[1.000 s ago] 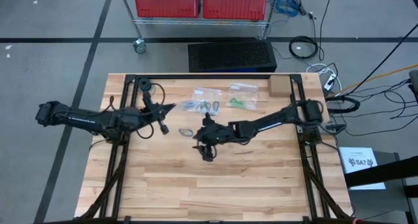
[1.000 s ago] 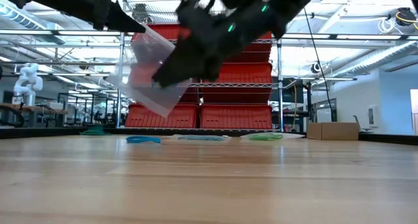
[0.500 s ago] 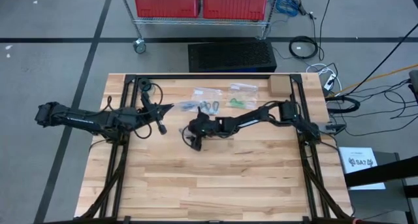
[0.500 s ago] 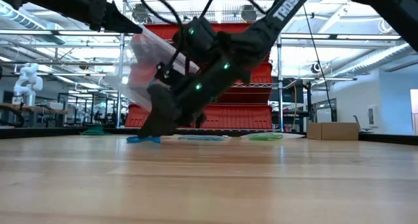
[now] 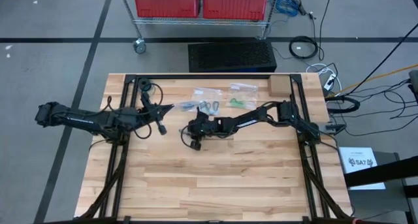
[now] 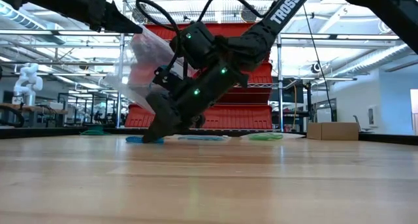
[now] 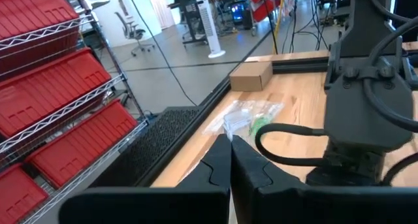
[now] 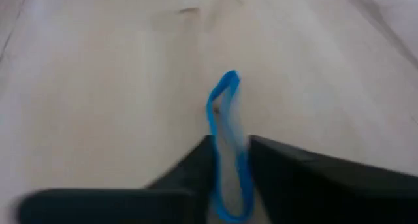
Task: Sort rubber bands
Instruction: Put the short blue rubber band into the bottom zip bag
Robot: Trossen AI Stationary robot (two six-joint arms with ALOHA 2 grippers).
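Observation:
My right gripper (image 5: 190, 138) (image 6: 154, 136) is down at the table near its middle. Its fingers are closing around a blue rubber band (image 8: 227, 145) (image 6: 138, 139) that lies on the wood. My left gripper (image 5: 171, 108) (image 7: 230, 145) hovers left of it, shut on a clear plastic bag (image 6: 145, 67) that hangs in the air. More bands lie in clear bags at the far side: dark and blue ones (image 5: 206, 105), and green ones (image 5: 241, 101). My left gripper pinches the clear bag by its upper edge (image 6: 136, 32) between shut fingers, coming level from the table's left. The bag hangs tilted below the fingers, clear of the table. My right gripper has the near part of the blue band (image 8: 230, 178) between its two fingers (image 8: 189, 165), slanting down from the table's right. The fingers lie along the narrowed loop. Its far end (image 8: 228, 77) rests on the table.
A small cardboard box (image 5: 279, 85) (image 6: 332, 130) stands at the far right corner. The black frame rails (image 5: 124, 139) run along both sides of the table. Open wood lies across the near half (image 5: 215, 185). A rack of red bins (image 5: 202, 3) stands beyond the far edge.
My right gripper has moved toward the table's left and far edge and come down onto the blue band, ending with its fingertips at the wood. The band now shows as a narrow loop between its fingers. The bag has stayed hanging in place.

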